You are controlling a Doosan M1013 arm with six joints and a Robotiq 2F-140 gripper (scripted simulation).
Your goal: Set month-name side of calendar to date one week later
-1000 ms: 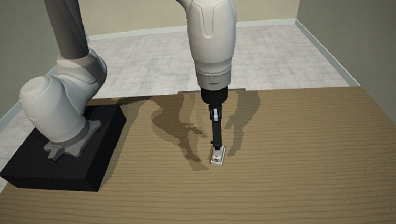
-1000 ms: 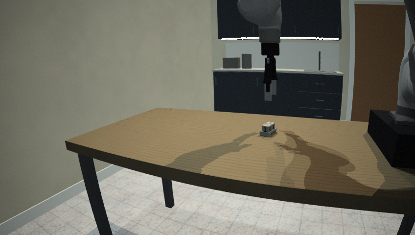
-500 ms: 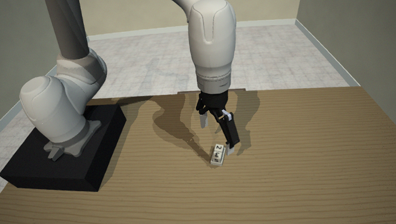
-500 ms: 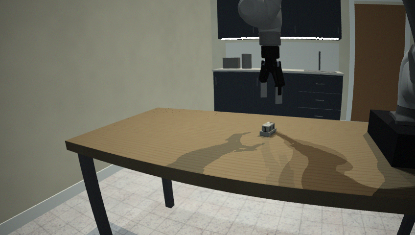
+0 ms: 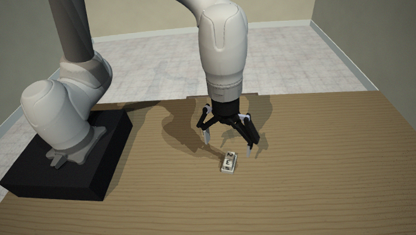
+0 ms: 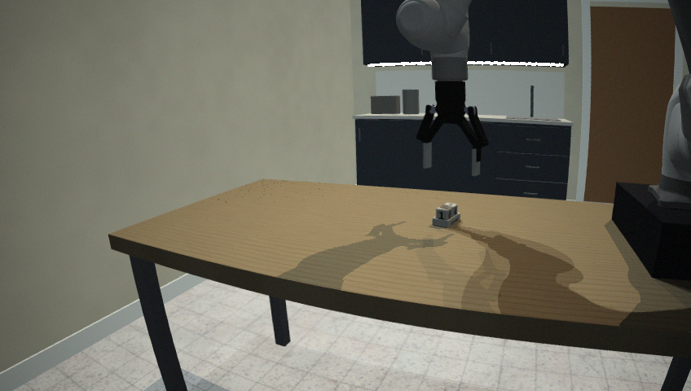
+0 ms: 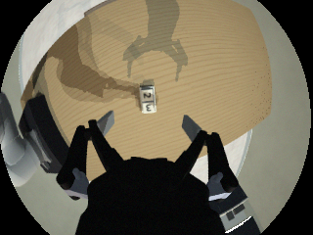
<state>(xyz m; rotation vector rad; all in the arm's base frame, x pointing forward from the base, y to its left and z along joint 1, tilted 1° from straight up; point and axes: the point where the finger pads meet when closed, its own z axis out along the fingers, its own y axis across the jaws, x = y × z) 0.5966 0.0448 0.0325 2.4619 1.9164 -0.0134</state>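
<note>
A small white tray (image 5: 228,172) (image 6: 441,222) lies on the table and holds two white cubes side by side. One cube (image 5: 229,154) (image 7: 147,95) has a 2 on top. The other cube (image 5: 228,162) (image 7: 148,107) has a 3 on top and what looks like a 5 on its end face in the top view. A 1 shows on the near end face in the exterior view. The month's name is not readable. My gripper (image 5: 227,145) (image 6: 451,166) (image 7: 148,118) is open and empty, pointing down well above the tray, its fingers spread wide.
The wooden table (image 5: 323,180) (image 6: 271,232) carries the tray. The arm's black base block (image 5: 87,190) (image 6: 635,227) stands at the left in the top view. Shadows of the arm fall beside the tray. Kitchen cabinets (image 6: 402,160) stand beyond the table.
</note>
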